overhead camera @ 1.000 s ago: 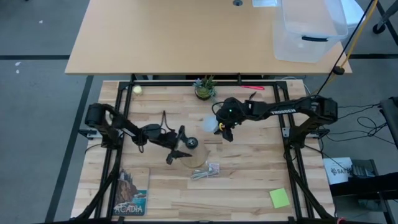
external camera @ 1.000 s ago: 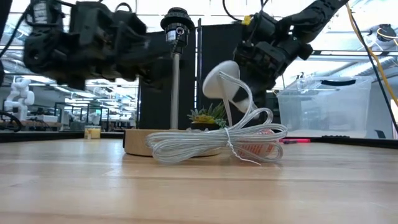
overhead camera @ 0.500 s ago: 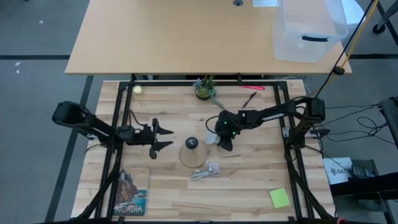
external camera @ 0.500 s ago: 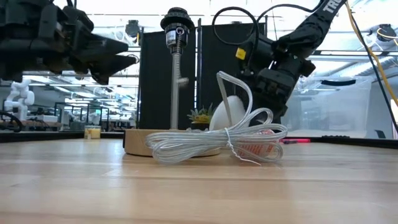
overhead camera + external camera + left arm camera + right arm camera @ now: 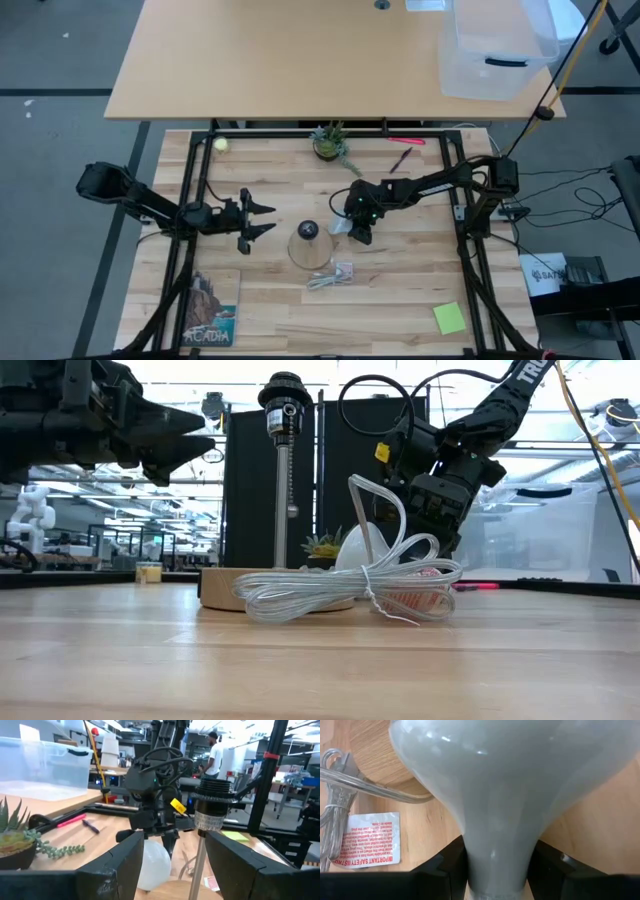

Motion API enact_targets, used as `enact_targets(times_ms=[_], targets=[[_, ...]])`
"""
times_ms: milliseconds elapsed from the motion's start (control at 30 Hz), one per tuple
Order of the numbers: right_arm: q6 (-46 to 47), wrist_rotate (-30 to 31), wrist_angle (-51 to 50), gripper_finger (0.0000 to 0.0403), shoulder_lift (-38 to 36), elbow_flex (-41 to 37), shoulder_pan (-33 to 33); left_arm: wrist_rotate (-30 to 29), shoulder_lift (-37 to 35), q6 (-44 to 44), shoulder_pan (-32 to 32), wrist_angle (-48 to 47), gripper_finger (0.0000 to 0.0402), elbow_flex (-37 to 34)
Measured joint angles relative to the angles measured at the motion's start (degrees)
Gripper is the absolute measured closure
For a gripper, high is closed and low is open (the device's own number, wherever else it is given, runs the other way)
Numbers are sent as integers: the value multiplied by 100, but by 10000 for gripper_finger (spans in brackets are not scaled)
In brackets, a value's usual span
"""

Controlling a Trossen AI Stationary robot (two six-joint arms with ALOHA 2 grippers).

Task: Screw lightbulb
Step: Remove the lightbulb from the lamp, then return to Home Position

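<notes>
Lightbulb point(image 5: 505, 795): white globe, pale grey neck

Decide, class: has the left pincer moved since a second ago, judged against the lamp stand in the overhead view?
Yes. The left pincer, open, has pulled back toward the table's left side; it was at the lamp stand and now sits clear of it.

place: robotics lab | signs — framed wooden table point(image 5: 400, 290), workbenches behind, small white robot point(image 5: 32, 510)
</notes>
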State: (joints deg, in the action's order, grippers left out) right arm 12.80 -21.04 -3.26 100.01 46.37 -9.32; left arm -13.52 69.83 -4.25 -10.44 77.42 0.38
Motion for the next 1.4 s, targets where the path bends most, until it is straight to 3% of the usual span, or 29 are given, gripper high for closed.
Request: enact_targets(times_ms=[333, 533, 633, 867, 1000, 1167, 1400], targets=[[-178, 59, 62, 183, -126, -20, 14, -85, -56, 29, -120, -64, 185, 48], [-708, 850, -266, 164, -926, -26, 9, -207, -523, 224, -131, -333, 196, 14], [-1066, 1211, -388, 170, -1536, -27, 9, -210, -1086, 244, -131, -983, 216, 4], [-1655, 1957, -419, 224, -3049, -233, 7, -253, -2776, 304, -131, -2894, 279, 4], [-1669, 2355, -186, 291, -3873, -800, 7, -384, -3778, 307, -131, -4154, 318, 4], [-1519, 2452, 1070, 388, -4819, -1975, 0, -505, -4863, 376, -127, -5199, 360, 7], [-1784, 2408, 1992, 400, -5816, -3131, 0, -662, -5781, 341, -127, -6399, 398, 7]])
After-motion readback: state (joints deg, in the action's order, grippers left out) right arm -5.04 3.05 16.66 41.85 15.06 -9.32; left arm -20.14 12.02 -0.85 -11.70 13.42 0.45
